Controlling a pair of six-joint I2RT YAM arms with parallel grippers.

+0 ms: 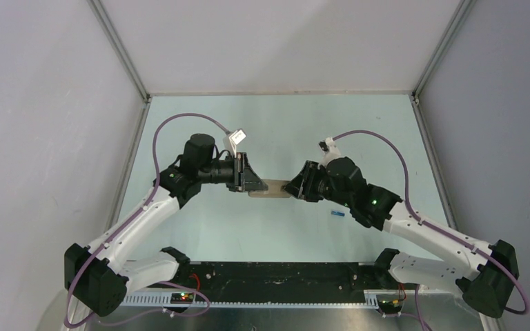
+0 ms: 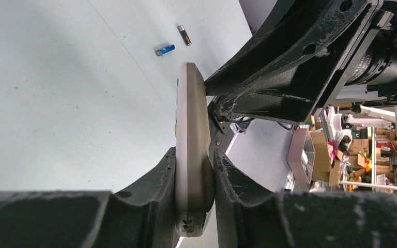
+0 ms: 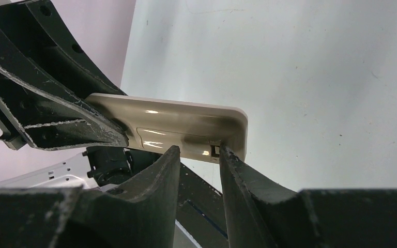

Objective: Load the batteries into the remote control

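My left gripper (image 1: 252, 183) is shut on one end of the remote control (image 1: 270, 187) and holds it above the table. In the left wrist view the remote control (image 2: 191, 129) stands edge-on between the fingers of the left gripper (image 2: 195, 165). The right gripper (image 1: 293, 187) meets the other end. In the right wrist view the tan back of the remote control (image 3: 186, 126) shows its battery cover. The tips of the right gripper (image 3: 199, 151) touch its lower edge beside a small latch, jaws apart with that edge between them. A blue battery (image 2: 165, 50) and a dark battery (image 2: 184, 35) lie on the table.
The blue battery (image 1: 337, 214) lies on the table close to the right arm's forearm. White walls with metal corner posts (image 1: 121, 52) close in the table on three sides. A black rail (image 1: 276, 276) runs along the near edge between the arm bases.
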